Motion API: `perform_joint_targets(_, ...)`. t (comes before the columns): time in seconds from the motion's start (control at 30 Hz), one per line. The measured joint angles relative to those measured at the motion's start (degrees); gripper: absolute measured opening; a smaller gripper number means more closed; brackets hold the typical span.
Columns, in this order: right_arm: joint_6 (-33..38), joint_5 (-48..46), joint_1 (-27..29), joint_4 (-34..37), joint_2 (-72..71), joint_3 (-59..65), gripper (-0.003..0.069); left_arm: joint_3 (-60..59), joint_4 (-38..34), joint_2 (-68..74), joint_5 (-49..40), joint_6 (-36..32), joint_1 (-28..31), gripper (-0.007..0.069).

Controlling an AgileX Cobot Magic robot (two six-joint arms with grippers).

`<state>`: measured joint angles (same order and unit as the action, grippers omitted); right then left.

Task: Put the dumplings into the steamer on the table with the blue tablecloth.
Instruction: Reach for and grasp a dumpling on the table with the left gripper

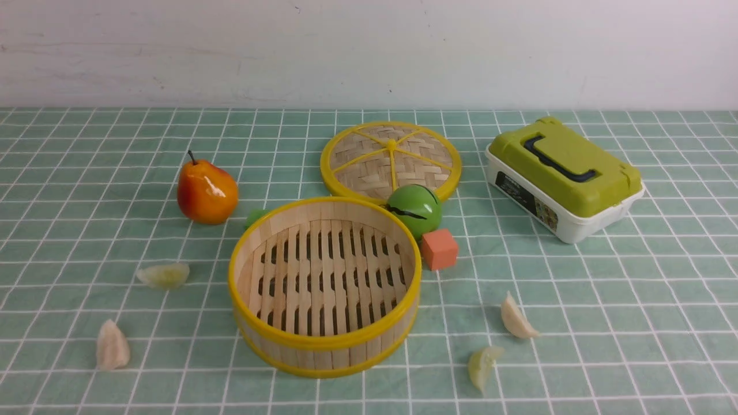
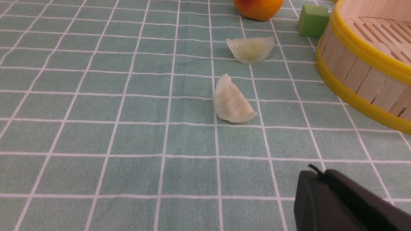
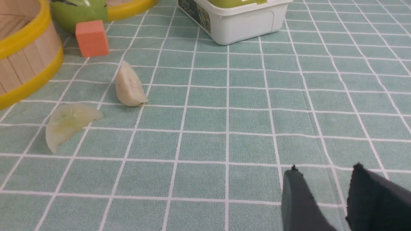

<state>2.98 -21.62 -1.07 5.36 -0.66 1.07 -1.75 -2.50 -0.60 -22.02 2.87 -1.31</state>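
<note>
The steamer (image 1: 300, 353) stands empty mid-table on the blue tablecloth (image 1: 622, 323). Two dumplings (image 1: 164, 275) (image 1: 112, 344) lie to its left; two more (image 1: 517, 317) (image 1: 482, 364) lie to its right. Neither gripper shows in the front view. In the left wrist view, my left gripper (image 2: 316, 174) is shut and empty, low over the cloth, short of the nearer dumpling (image 2: 231, 101) and the farther one (image 2: 251, 49), with the steamer wall (image 2: 362, 77) beside them. In the right wrist view, my right gripper (image 3: 325, 169) is open and empty, apart from two dumplings (image 3: 129, 86) (image 3: 69, 123).
A pear (image 1: 206, 191) and a small green cube (image 1: 253, 217) sit behind the steamer on the left. A flat woven yellow-rimmed disc (image 1: 391, 160), a green ball (image 1: 414, 210) and an orange cube (image 1: 439, 249) sit behind it on the right. A green-lidded white box (image 1: 564, 176) stands far right.
</note>
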Motion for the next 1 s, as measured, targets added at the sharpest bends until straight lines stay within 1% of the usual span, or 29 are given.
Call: perform_joint_targets(1.0,0.00,0.00,0.00,0.00,0.00,0.00,0.0239,0.00,0.66,0.00,0.18,0.00,0.00,0.0022)
